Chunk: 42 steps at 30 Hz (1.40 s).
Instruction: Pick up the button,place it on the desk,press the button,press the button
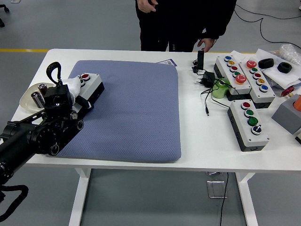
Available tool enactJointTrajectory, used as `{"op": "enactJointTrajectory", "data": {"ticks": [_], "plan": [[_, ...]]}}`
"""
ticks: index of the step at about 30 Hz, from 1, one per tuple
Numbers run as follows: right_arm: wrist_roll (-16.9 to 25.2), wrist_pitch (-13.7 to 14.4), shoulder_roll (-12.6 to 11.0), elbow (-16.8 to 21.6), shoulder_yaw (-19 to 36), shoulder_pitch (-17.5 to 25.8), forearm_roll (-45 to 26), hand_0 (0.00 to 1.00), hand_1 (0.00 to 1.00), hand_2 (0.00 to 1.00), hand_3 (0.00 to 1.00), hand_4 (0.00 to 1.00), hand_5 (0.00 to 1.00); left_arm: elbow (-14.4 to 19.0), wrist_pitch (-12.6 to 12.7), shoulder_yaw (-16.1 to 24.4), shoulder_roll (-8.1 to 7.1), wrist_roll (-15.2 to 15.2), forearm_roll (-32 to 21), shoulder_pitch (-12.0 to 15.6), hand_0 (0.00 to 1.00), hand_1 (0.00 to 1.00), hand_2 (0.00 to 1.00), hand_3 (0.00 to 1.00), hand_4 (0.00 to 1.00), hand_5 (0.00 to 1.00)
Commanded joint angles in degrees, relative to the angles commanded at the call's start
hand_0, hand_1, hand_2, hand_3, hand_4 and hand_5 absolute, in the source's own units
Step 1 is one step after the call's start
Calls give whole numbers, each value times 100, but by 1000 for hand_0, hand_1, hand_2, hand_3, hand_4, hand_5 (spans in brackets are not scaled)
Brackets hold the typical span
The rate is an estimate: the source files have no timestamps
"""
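Observation:
A grey button box point(94, 83) with a red and a green button on top lies at the left end of the blue-grey pad point(136, 108). My left hand point(74, 91) covers the box's near left part. Its white-tipped fingers are curled around the box, hiding the lower buttons. The black left arm comes in from the lower left corner. My right arm is out of the picture.
Three more button boxes point(249, 123) point(233, 70) point(257, 77) stand at the right with a green cup point(220, 88), a charger and its cable point(207, 81). A dish point(29, 100) sits at the left edge. A person in black stands at the far side, one hand point(206, 44) near the table's edge.

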<state>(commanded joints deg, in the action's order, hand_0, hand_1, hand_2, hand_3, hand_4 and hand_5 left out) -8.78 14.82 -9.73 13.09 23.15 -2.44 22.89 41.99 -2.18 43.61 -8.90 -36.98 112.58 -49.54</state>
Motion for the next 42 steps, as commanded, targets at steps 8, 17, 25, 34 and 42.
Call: {"op": "enactJointTrajectory", "data": {"ticks": [8, 17, 25, 34, 42], "plan": [[3, 3, -2, -3, 2, -3, 1, 783, 754, 762, 606, 226, 170, -44, 6, -67, -32, 0, 63, 32, 425, 386, 402, 923, 757, 2], [8, -4, 7, -22, -53, 9, -47, 782, 754, 761, 605, 226, 169, 74, 368, -116, -70, 0, 155, 104, 340, 318, 328, 806, 744, 2], [17, -9, 14, -41, -128, 22, -98, 783, 752, 762, 605, 226, 170, 265, 593, -238, -80, 0, 58, 137, 238, 227, 253, 754, 657, 2], [19, -1, 18, -43, -92, 4, -56, 782, 752, 761, 606, 226, 170, 565, 780, -617, -279, 729, -3, 88, 234, 224, 248, 709, 676, 2], [14, -2, 21, -46, -66, -13, -56, 783, 750, 761, 606, 226, 170, 836, 759, -1150, -580, 2039, -64, 9, 232, 223, 246, 704, 648, 2]]}}
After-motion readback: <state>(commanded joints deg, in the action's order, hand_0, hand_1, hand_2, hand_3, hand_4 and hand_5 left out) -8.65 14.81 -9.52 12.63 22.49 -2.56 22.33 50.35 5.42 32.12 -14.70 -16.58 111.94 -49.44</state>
